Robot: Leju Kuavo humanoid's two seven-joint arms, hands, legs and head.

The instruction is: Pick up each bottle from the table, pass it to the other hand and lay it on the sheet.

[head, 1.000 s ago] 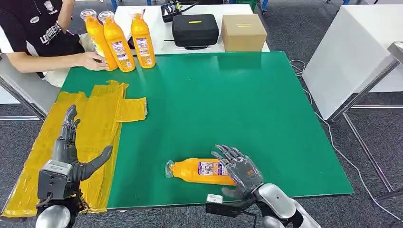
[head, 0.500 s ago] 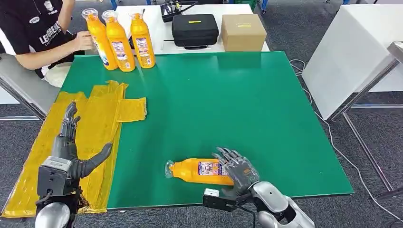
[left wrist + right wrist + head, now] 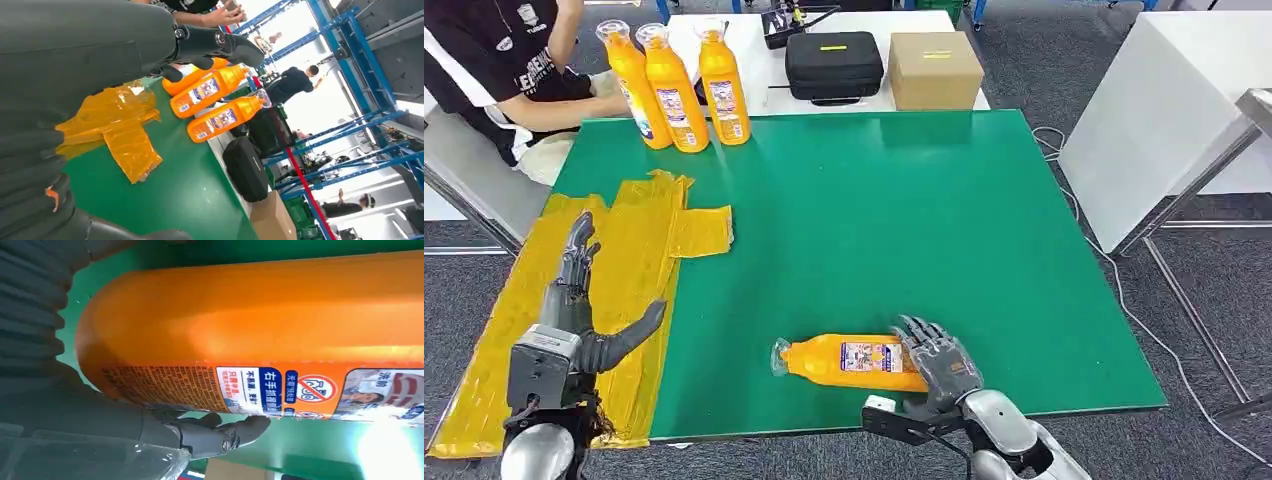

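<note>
An orange bottle (image 3: 844, 360) lies on its side near the front edge of the green table (image 3: 904, 220), cap pointing left. My right hand (image 3: 939, 362) lies over its base end, fingers spread across the top. Its thumb (image 3: 220, 432) sits alongside the bottle (image 3: 250, 330), which still rests on the table. My left hand (image 3: 574, 320) hovers open over the yellow sheet (image 3: 624, 250) at the table's left, fingers pointing away and thumb out. Three more orange bottles (image 3: 674, 85) stand upright at the far left corner, and they appear again (image 3: 210, 90) past the sheet (image 3: 115, 120).
A person (image 3: 504, 70) sits at the far left with an arm behind the upright bottles. A black case (image 3: 834, 62) and a cardboard box (image 3: 936, 68) sit on the white table beyond. Another white table (image 3: 1164, 110) stands at the right.
My right hand has slid a little to the right, settling lower over the bottle's base. The person's hand is now behind the upright bottles. My left hand barely shifted.
</note>
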